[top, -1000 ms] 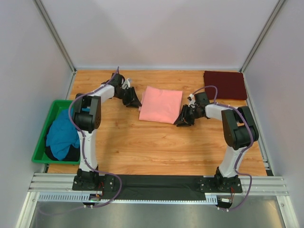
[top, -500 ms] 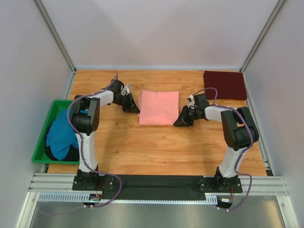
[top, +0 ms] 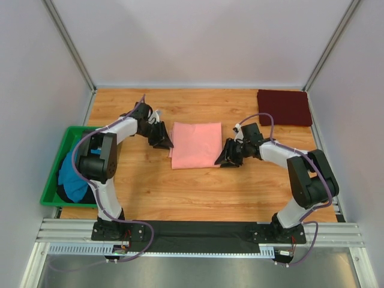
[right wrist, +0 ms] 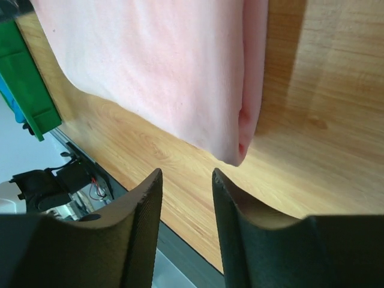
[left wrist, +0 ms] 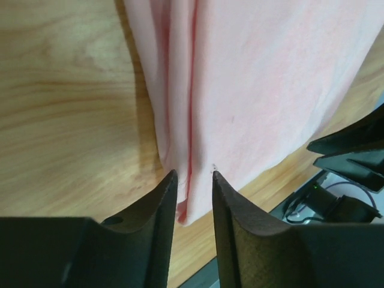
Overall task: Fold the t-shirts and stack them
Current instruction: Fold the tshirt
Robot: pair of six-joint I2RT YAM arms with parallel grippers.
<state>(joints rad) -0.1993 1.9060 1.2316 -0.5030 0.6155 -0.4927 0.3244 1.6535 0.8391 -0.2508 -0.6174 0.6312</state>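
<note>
Salmon-pink cotton t-shirt [top: 195, 144], folded to a rectangle, lies flat in the middle of the wooden tabletop [top: 180, 186].

1. Left gripper [left wrist: 193, 176]: jaws narrowly parted over the shirt's left folded edge, near its near corner. They do not pinch the cloth.
2. Right gripper [right wrist: 186, 174]: jaws parted and holding nothing, tips just short of the shirt's near right corner.

The step in hand is probably squaring the folded shirt in place; a dark maroon folded t-shirt [top: 285, 107] lies in the far right corner. For a later transfer, seize all layers at both side edges, close evenly, and lift both arms together so the fold holds.

No neck label shows. The green plastic bin [top: 51, 174] at the left edge holds a crumpled teal-blue t-shirt [top: 75, 168]. What lies beneath it is unclear.
</note>
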